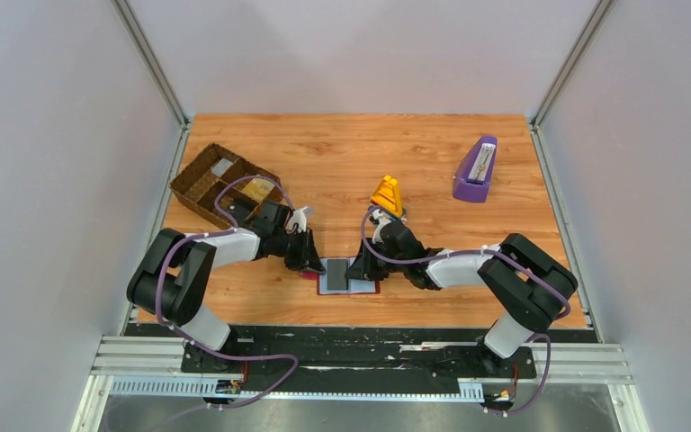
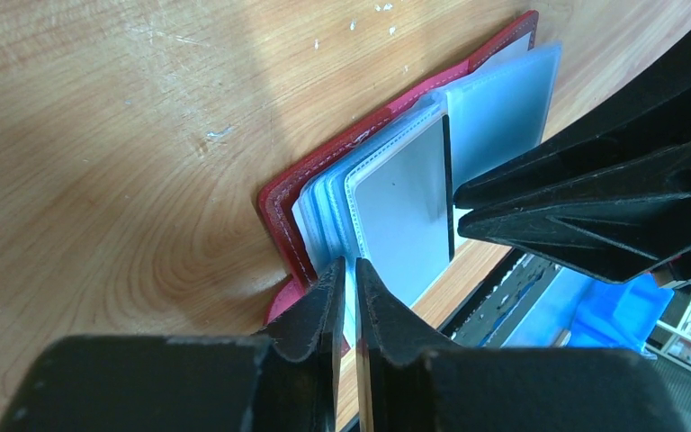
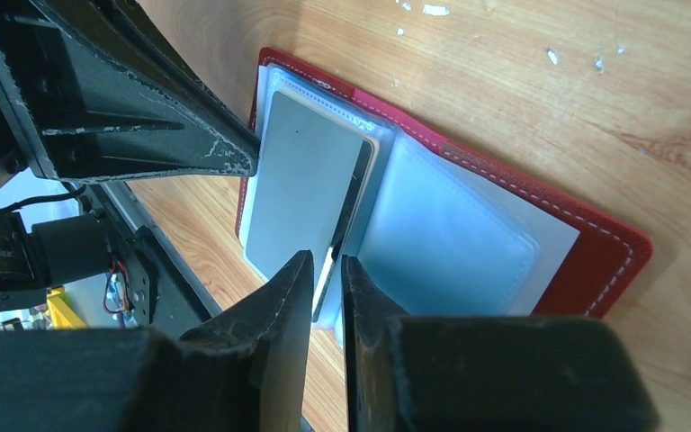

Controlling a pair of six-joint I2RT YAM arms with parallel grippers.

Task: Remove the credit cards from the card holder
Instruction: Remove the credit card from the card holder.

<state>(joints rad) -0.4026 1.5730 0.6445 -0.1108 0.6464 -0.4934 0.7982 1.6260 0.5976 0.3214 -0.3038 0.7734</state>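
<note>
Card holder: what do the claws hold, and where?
Left claw straddles a sleeve, right claw the grey card, each at an edge; grip cannot be told.

Wood-grain counter (image 1: 342, 153), orange-brown, scuffed with white flecks. Plain pale grey walls (image 1: 342, 54) on three sides. Metal posts (image 1: 150, 58) in the far corners. Slotted metal rail (image 1: 585, 360) along near edge. Even light, soft shadows.

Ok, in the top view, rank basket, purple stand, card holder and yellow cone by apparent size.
1. basket
2. purple stand and card holder: about alike, and the holder is partly hidden, so I won't rank them
3. yellow cone
</note>
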